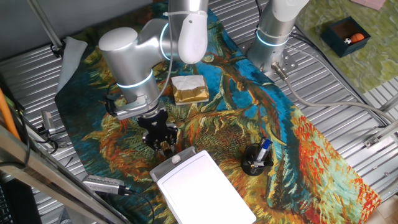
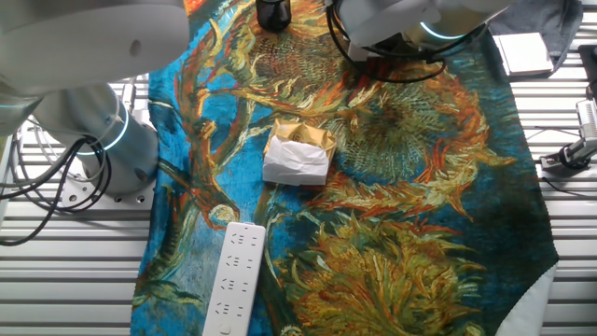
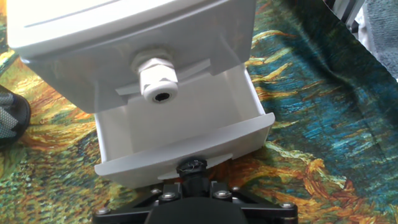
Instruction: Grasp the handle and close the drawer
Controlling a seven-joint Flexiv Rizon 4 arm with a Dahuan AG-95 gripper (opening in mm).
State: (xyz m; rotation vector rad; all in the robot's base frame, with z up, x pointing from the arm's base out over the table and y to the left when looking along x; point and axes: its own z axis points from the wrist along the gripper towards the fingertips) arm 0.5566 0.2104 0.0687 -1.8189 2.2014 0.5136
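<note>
The white flat-topped box (image 1: pixel 202 186) stands at the near edge of the painted cloth. Its drawer (image 3: pixel 180 124), a shallow white tray, is pulled out towards the hand and shows empty inside. In the fixed view the drawer's front (image 1: pixel 176 160) sits just under the fingers. My gripper (image 3: pixel 193 177) is right at the drawer's front panel, its black fingers drawn together on the small dark handle (image 3: pixel 193 165) at the panel's middle. The gripper (image 1: pixel 163 144) points down and forward at the box. The box and drawer are out of the other fixed view.
A tan-and-white block (image 1: pixel 189 89) lies behind the gripper, also in the other fixed view (image 2: pixel 298 154). A black pen holder (image 1: pixel 257 160) stands right of the box. A white power strip (image 2: pixel 233 280) lies on the cloth. A second arm's base (image 1: pixel 273 37) stands at the back.
</note>
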